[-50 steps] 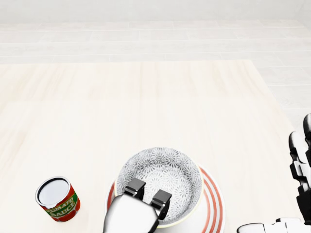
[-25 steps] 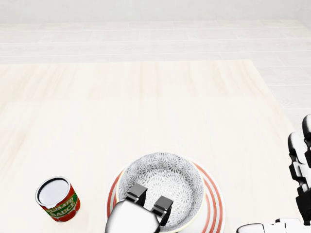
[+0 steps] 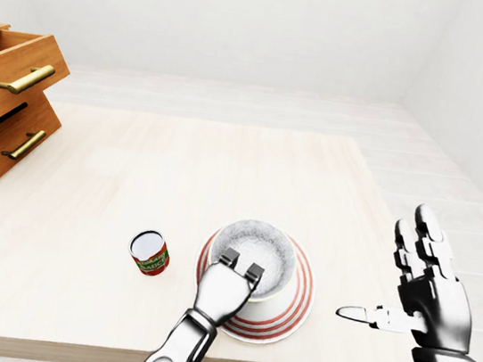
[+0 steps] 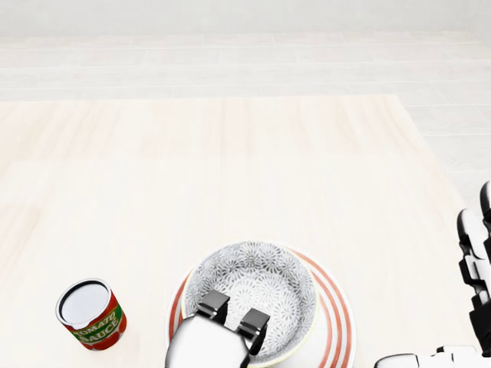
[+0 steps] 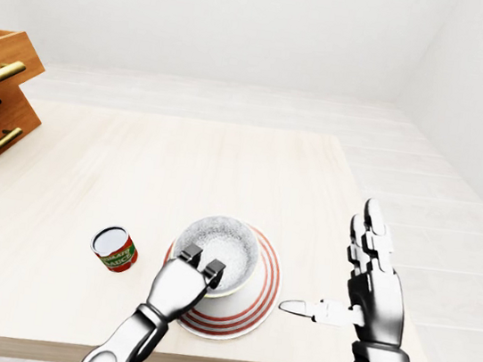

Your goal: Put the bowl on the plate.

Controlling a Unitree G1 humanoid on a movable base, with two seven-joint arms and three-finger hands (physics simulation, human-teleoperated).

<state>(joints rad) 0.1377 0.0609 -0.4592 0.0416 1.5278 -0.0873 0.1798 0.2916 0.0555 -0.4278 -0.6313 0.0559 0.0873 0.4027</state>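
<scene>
A grey patterned bowl [image 4: 257, 287] rests over the red-ringed white plate [image 4: 339, 318] near the table's bottom edge in the head view, set a little left of the plate's centre. My left hand [image 4: 232, 308] comes up from the bottom, its fingers [image 4: 212, 303] hooked over the bowl's near rim and closed on it; the thumb is hidden under the rim. My right hand [image 3: 393, 283] stands open to the right of the plate, near the table's right edge, fingers spread upward and touching nothing.
A tomato sauce can [image 4: 90, 313] stands upright left of the plate. A wooden drawer cabinet [image 3: 0, 102] with brass handles sits at the table's left end, its top drawer pulled out. The light wooden table [image 4: 230, 169] stretches toward the top of the view.
The bowl, held by my left hand, has dropped slightly onto the plate and shifted a bit left, uncovering more of the plate's right rings. My right hand has barely moved.
</scene>
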